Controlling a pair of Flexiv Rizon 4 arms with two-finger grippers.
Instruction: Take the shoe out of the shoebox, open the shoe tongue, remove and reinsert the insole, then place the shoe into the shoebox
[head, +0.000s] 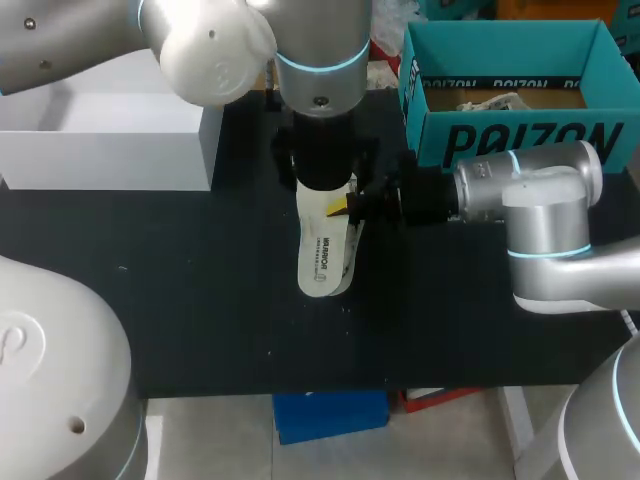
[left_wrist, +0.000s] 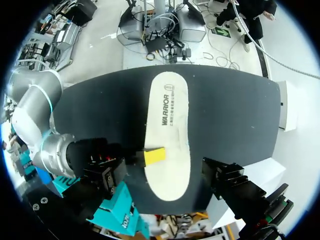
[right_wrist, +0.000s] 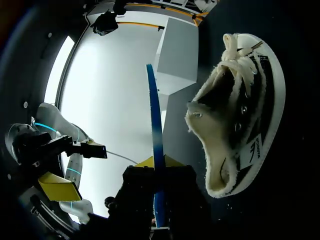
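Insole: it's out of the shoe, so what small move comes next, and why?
Likely tip the insole toe-first toward the opening of the shoe. The right tool is shut on the insole, held on edge beside the shoe, which stands on its sole with its mouth spread wide.

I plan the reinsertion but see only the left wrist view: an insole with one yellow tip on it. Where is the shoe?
Observer: The shoe stands on its sole on the table, mouth open, apart from the raised insole.
Operator: Is the insole gripped from both sides?
Observer: Yes, the right fingers clamp both its faces.
Operator: And the shoebox?
Observer: The shoebox is open at the table's far right, no shoe inside.
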